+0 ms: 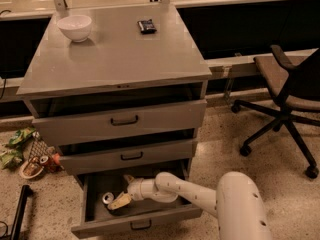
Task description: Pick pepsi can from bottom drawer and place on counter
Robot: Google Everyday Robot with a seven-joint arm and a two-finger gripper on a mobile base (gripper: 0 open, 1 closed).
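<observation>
Camera view: the bottom drawer [100, 227] stood pulled out farther than the two above it, its front panel nearest the camera and its low side walls framing a dark, open well. The middle drawer [165, 151] was drawn out only a little, and its front overhung the back part of that well, so the free room above lay mostly toward the front panel. The top drawer [165, 116] was also slightly out, under the lip of the counter [120, 59]. On the counter a white bowl [75, 27] sat near the back left corner and a small black packet [146, 26] near the back edge, right of the middle. The front half of the top was bare out to its edges. An office chair [290, 84] stood on the floor well apart to the right, and some litter [20, 149] lay by the cabinet's left side.

The arm [185, 191] reached in from the right, over the drawer's right wall. The gripper [120, 200] was low inside the well, left of centre. The pepsi can [108, 199] lay in the drawer just beside the gripper's tip, its silver top showing. Contact could not be made out, but the gripper was open.
</observation>
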